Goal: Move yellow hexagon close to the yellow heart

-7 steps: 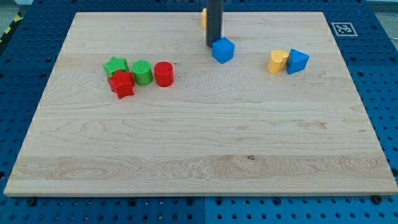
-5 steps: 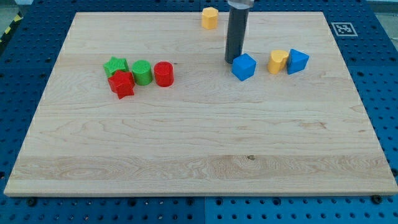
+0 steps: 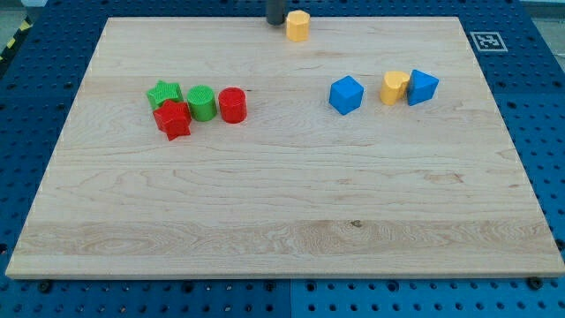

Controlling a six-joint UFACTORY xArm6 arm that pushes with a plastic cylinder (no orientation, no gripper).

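Wooden surface (image 3: 265, 203) on blue pegboard, and our tip (image 3: 275, 23) sits at the top edge, just left of the yellow hexagon (image 3: 298, 26). No tool on this rod. Yellow heart (image 3: 395, 87) is well apart, toward the right edge, between the blue cube (image 3: 346, 94) and another blue block (image 3: 423, 87).

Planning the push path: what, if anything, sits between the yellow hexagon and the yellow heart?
Nothing visible. My tip sits just left of the yellow hexagon block at the view's top. The blue cube lies left of the yellow heart block, below the straight line between them.
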